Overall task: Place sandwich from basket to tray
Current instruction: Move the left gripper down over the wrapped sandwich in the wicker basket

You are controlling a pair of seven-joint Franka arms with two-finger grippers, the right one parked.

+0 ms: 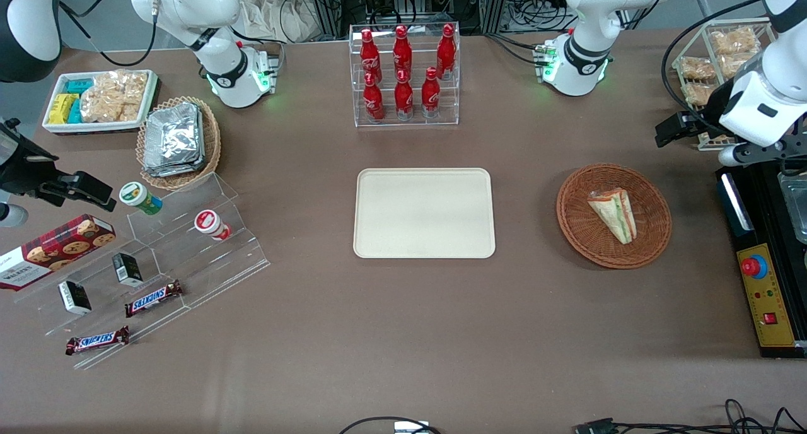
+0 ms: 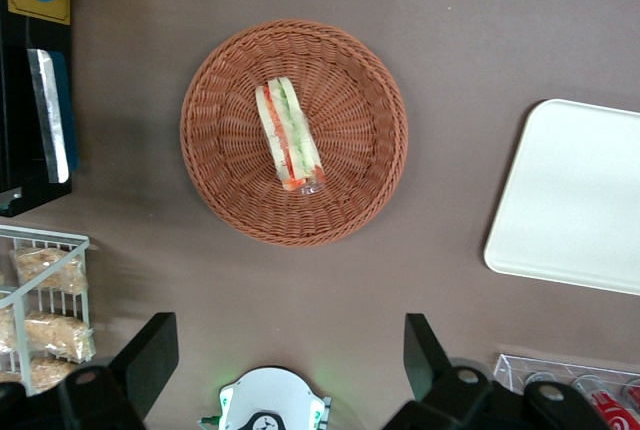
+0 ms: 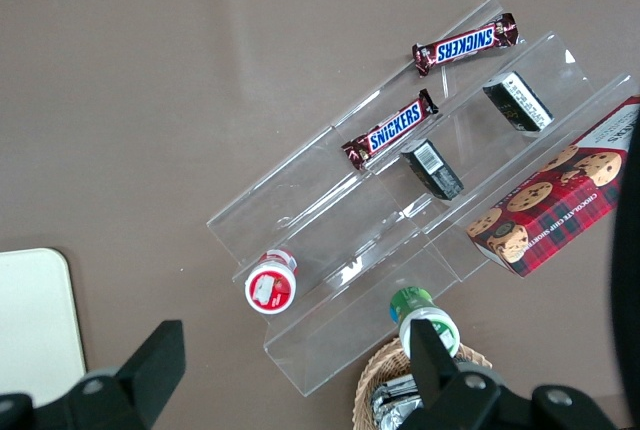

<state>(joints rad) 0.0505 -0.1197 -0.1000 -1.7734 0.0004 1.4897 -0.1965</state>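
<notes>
Resting position: sandwich (image 1: 613, 215) lies in the basket (image 1: 649, 245), roughly at its centre, on the woven floor.
Long axis: runs from the basket rim farther from the front camera toward the nearer rim; the broad end lies farther from that camera.
Filling: green and red-orange layers face upward in the left wrist view (image 2: 288, 135).
Basket: round, reddish-brown wicker (image 2: 360, 200), beside the tray, toward the working arm's end of the table.
Tray: cream-beige (image 1: 423, 213), bare; well apart from the basket.
Gripper: left gripper (image 2: 290, 355) held high above the table, clear of the basket; fingers (image 2: 150, 355) spread wide, holding nothing.
Legible text: "SNICKERS" on two bars (image 1: 153, 298); "WALKERS" on the cookie box (image 1: 53, 250).
</notes>
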